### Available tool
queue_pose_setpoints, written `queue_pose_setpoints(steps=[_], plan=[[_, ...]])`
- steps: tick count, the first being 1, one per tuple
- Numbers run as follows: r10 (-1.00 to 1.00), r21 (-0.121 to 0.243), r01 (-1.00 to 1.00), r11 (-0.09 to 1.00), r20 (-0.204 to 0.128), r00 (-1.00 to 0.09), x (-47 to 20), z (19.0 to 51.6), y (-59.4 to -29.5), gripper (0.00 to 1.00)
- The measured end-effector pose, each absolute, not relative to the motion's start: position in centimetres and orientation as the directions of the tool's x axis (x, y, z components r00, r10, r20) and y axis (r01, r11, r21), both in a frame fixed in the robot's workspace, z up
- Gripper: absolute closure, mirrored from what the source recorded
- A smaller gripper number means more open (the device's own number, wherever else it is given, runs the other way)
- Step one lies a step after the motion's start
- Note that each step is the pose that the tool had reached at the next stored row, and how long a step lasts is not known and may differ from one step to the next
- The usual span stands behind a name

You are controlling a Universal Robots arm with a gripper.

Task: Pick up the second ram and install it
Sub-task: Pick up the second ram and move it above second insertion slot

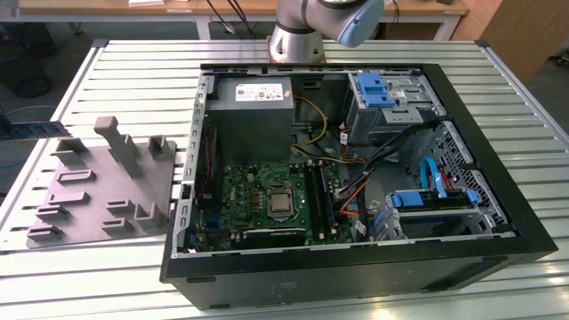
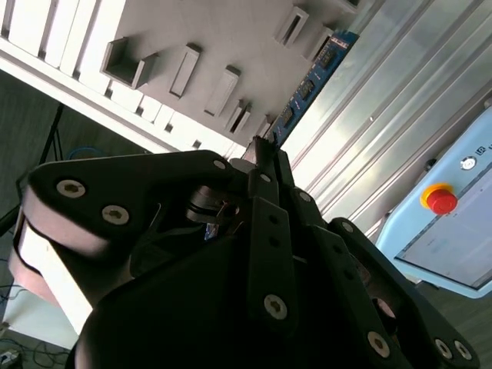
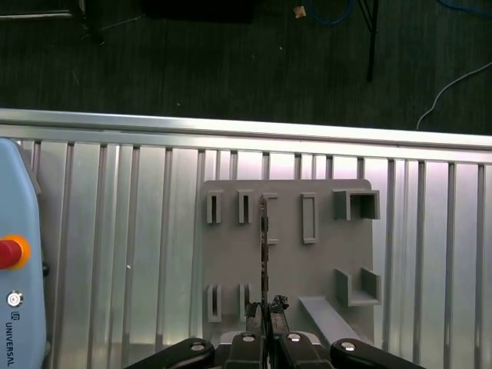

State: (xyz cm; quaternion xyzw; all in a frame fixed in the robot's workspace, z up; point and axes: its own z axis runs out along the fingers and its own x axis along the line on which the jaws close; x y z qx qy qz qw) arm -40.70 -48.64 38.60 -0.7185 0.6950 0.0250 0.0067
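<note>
My gripper (image 2: 266, 154) is shut on the second ram (image 2: 311, 81), a slim blue-green stick with dark chips that juts out past the fingertips. In the first wrist view the ram (image 3: 264, 246) shows edge-on as a thin line above the grey fixture tray (image 3: 288, 265), with the gripper (image 3: 265, 307) clamped on its near end. In the exterior view the ram (image 1: 36, 127) pokes in at the left edge, beside and above the fixture tray (image 1: 89, 200). The long black motherboard slots (image 1: 321, 193) lie inside the open computer case (image 1: 356, 267), well away from the ram.
The fixture tray carries upright posts (image 1: 120, 143) and small slot blocks. A pale blue pendant with a red stop button (image 3: 9, 252) lies on the slatted metal table (image 3: 154, 231). Inside the case are a power supply (image 1: 253, 113), cables and blue drive brackets (image 1: 374, 90).
</note>
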Motion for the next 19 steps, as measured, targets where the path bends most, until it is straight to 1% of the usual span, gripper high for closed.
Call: queue_pose_setpoints(steps=[19], plan=[[-0.998, 0.026, -0.999, -0.034, -0.045, 0.032, -34.9, 38.6, -48.6, 0.86]])
